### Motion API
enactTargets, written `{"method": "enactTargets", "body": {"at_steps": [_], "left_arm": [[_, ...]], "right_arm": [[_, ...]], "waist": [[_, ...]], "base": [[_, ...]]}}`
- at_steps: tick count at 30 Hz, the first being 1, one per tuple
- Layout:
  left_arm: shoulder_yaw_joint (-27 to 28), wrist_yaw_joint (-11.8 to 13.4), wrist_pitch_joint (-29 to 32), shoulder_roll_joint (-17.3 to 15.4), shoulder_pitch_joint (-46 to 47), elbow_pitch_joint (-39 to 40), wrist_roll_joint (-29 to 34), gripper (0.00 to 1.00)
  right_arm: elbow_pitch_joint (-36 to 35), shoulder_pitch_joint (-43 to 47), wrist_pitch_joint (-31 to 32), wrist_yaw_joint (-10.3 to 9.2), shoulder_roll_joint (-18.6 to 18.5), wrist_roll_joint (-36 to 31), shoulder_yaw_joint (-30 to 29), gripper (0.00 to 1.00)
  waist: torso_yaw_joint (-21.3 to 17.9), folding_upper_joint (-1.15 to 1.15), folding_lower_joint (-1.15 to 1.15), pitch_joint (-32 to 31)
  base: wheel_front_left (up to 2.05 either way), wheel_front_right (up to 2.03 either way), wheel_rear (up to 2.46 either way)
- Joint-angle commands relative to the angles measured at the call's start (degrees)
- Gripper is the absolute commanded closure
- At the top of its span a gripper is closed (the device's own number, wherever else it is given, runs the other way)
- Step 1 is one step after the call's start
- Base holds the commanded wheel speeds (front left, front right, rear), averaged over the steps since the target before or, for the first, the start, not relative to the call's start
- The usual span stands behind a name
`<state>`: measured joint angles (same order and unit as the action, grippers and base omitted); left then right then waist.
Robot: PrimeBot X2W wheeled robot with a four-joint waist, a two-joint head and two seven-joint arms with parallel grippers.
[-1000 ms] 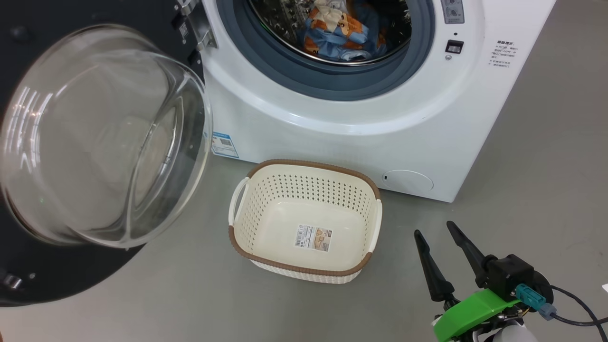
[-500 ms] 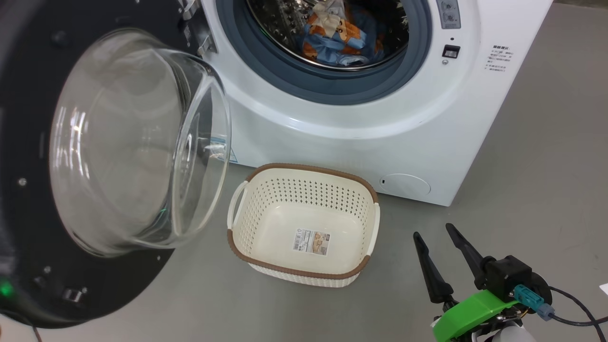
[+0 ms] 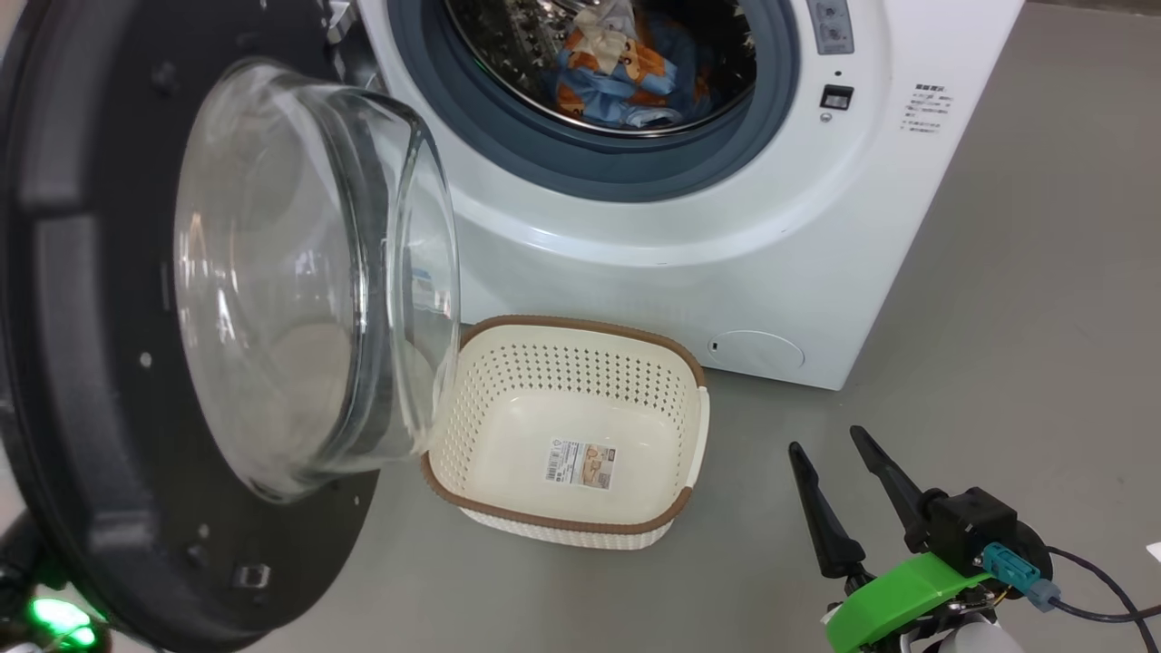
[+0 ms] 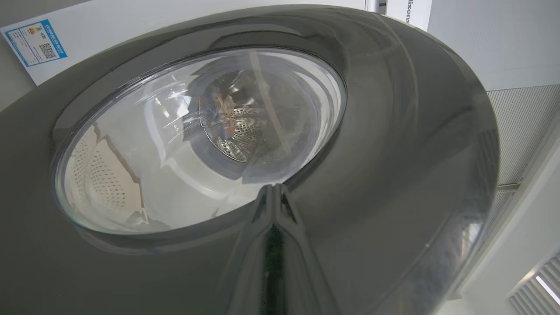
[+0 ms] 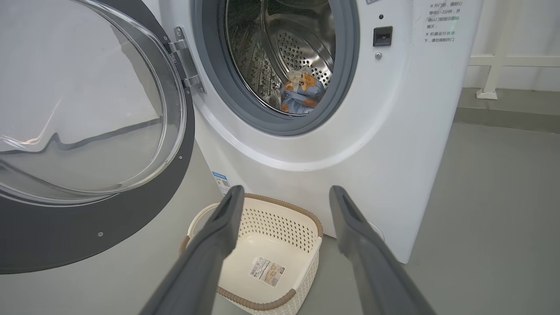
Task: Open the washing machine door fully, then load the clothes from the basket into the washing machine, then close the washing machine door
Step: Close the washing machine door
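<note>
Clothes (image 3: 617, 77) lie inside the washing machine (image 3: 635, 227), far centre; the basket (image 3: 580, 325) stands empty before it. Your left gripper (image 4: 273, 189), pinched closed, rests against the washing machine door (image 3: 82, 363) at left; your right gripper (image 3: 826, 439) hangs wide and empty, near right.

A smooth grey floor (image 3: 1043, 272) carries a small white scrap (image 3: 1156, 550), cut off by the head view's right edge. At the floor's far end rises a white wall (image 5: 516, 26), with a white rail (image 5: 525, 61) on a post standing on a raised grey ledge just before it. A ribbed white panel (image 4: 516, 127) shows in the left wrist view; where it sits relative to the floor cannot be told.
</note>
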<state>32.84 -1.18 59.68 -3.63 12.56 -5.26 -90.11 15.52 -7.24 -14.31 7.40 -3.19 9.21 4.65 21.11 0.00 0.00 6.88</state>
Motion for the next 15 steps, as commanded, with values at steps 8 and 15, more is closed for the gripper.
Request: {"method": "enactTargets", "body": {"at_steps": [8,15], "left_arm": [[-4.62,-0.46,0.29,0.56,-2.87,5.87,-4.36,1.00],[-12.53,-0.82,-3.01,0.73,-5.99,9.43,-8.26,1.00]], "right_arm": [[-1.12,-1.90,-0.67,0.09,0.31,1.41,1.78,0.00],[-1.27,-1.89,-0.68,0.09,0.31,1.68,1.38,0.00]], "waist": [[-3.03,0.00,0.00,-0.21],[-6.14,0.00,0.00,-0.59]], "base": [[0.00,0.00,0.00],[0.00,0.00,0.00]]}}
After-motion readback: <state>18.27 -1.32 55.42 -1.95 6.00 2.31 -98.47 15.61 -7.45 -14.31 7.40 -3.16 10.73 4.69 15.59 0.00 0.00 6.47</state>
